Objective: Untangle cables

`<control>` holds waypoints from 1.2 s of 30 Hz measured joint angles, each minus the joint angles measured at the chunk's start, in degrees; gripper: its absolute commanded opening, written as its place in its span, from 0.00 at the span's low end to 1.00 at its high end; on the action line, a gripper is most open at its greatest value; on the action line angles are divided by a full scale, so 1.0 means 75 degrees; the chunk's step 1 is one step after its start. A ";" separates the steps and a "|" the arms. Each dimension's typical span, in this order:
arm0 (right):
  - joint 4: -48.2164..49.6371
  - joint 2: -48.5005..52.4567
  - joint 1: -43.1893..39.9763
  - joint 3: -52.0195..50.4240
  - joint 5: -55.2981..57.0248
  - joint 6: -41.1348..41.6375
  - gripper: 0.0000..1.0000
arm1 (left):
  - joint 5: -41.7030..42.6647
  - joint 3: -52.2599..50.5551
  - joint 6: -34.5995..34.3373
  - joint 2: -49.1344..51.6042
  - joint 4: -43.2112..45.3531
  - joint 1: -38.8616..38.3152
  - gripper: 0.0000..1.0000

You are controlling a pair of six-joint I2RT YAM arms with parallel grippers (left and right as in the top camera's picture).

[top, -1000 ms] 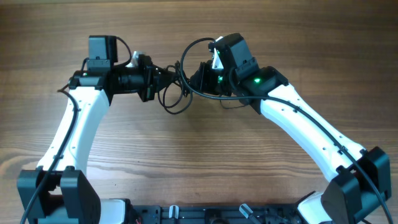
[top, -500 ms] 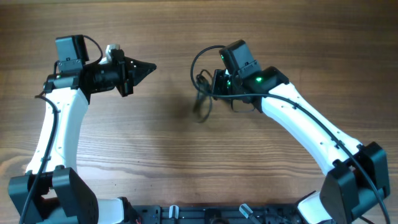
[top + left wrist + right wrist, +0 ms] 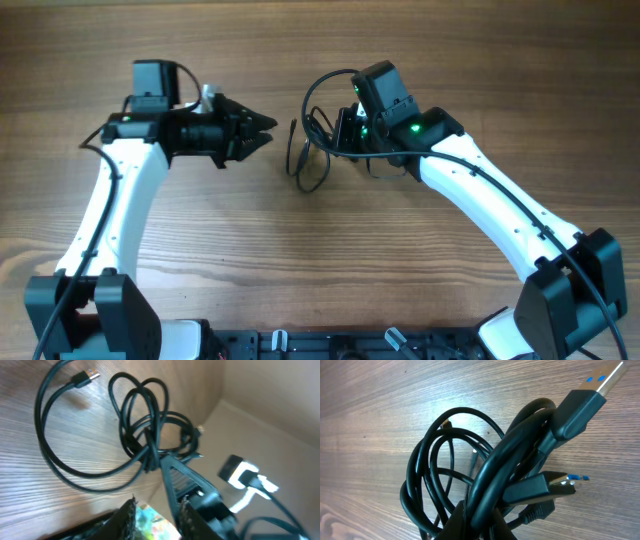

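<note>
The cables [image 3: 308,160] are a tangle of thin black cords hanging in loops from my right gripper [image 3: 336,130], which is shut on them well above the table. In the right wrist view its fingers [image 3: 470,520] pinch the bundle [image 3: 485,475], and a blue-tipped USB plug [image 3: 580,405] sticks out up and to the right. My left gripper [image 3: 268,133] points at the tangle from the left, a short gap away, open and holding nothing. The left wrist view shows the looped cables [image 3: 150,435], another plug [image 3: 82,377] and the gap between my left gripper's [image 3: 157,502] fingertips.
The wooden table [image 3: 300,260] spreads all around the tangle. Both arm bases and a black rail [image 3: 330,345] run along the front edge. The thicker black wires on the arms [image 3: 330,85] arc above the right wrist.
The left gripper was at the tangle a second ago, pulled away to the left, then came back toward it with its jaws now parted. The right gripper kept hold of the bundle.
</note>
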 measured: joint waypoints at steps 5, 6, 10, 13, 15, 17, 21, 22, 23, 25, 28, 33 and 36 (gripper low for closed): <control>0.0003 0.0000 -0.0003 0.0000 -0.0367 -0.0172 0.04 | -0.0909 0.0000 0.0015 0.0000 0.0044 -0.0609 0.41; 0.0003 0.0000 -0.0003 0.0000 -0.0455 -0.0216 0.04 | -0.1014 0.0000 0.0015 0.0000 0.0099 -0.0691 0.41; 0.0003 0.0000 0.0000 0.0000 -0.0822 -0.0446 0.04 | -0.1352 0.0000 -0.0058 0.0000 0.0455 -0.1026 0.43; 0.0000 0.0000 -0.0003 0.0000 -0.0959 -0.0545 0.04 | -0.1451 0.0000 -0.0152 0.0000 0.0647 -0.1148 0.39; 0.0003 0.0000 0.0000 0.0000 -0.1049 -0.0609 0.04 | -0.1483 0.0000 -0.0230 0.0000 0.0691 -0.1230 0.38; 0.0003 0.0000 0.0000 0.0000 -0.1128 -0.0691 0.04 | -0.1521 0.0000 -0.0289 0.0000 0.0699 -0.1314 0.38; 0.0000 0.0000 -0.0003 0.0000 -0.1189 -0.0743 0.04 | -0.1629 0.0000 -0.0481 0.0000 0.0702 -0.1536 0.33; 0.0000 0.0000 -0.0003 0.0000 -0.1189 -0.0743 0.04 | -0.1652 0.0000 -0.0519 0.0000 0.0702 -0.1588 0.32; 0.0000 0.0000 -0.0003 0.0000 -0.1186 -0.0746 0.04 | -0.1679 0.0000 -0.0562 0.0000 0.0699 -0.1649 0.30; 0.0000 0.0000 -0.0003 0.0000 -0.1186 -0.0743 0.04 | -0.1737 0.0000 -0.0606 0.0000 0.0691 -0.1789 0.26; 0.0000 0.0000 -0.0003 0.0000 -0.1186 -0.0746 0.04 | -0.1824 0.0000 -0.0647 0.0000 0.0574 -0.1953 0.26; 0.0003 0.0000 -0.0003 0.0000 -0.1239 -0.0743 0.04 | -0.1985 0.0000 -0.0653 0.0000 0.0259 -0.2119 0.28; 0.0000 0.0000 -0.0003 0.0000 -0.1239 -0.0743 0.04 | -0.2130 0.0000 -0.0650 0.0000 0.0029 -0.2136 0.29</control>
